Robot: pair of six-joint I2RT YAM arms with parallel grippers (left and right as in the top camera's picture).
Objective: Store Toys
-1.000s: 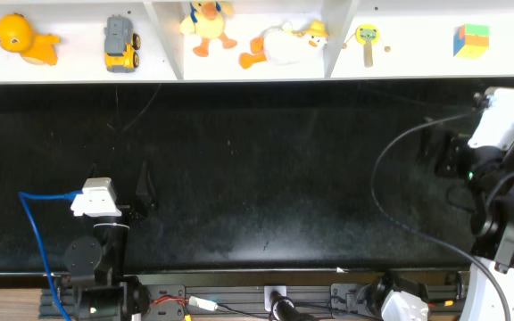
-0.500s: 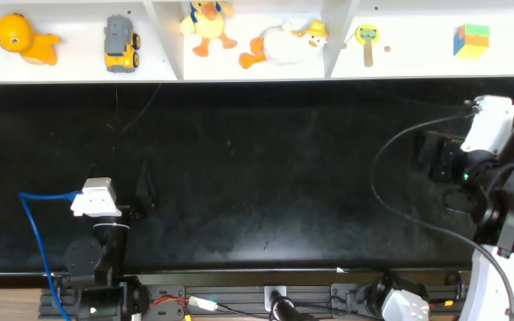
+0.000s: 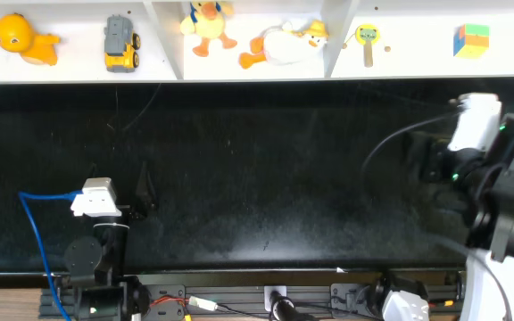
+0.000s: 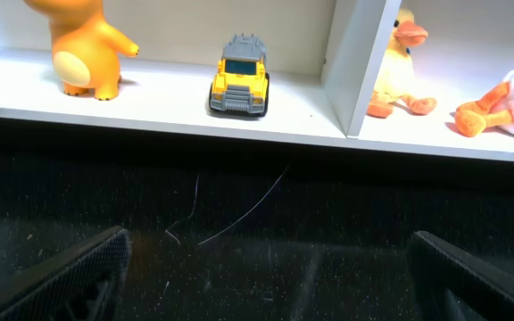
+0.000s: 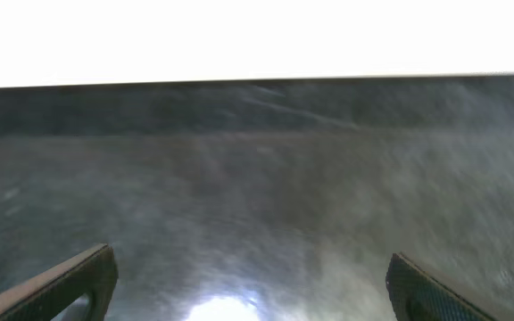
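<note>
Toy truck [image 4: 239, 76] on white shelf [image 4: 150, 109]; left hand [image 4: 268, 241], right hand [image 5: 250, 260] open, empty, above black table [image 3: 257, 178]

top: looked straight down over mat [image 3: 257, 178], shelf [image 3: 78, 75] at top
left wrist: low, faced shelf (truck [image 4: 239, 76] shared with top)
right wrist: moved well above mat

Shelf [image 3: 257, 75] behind mat [image 3: 266, 169], truck [image 3: 120, 43] right of orange figure [image 3: 25, 37] in leftmost compartment
</note>
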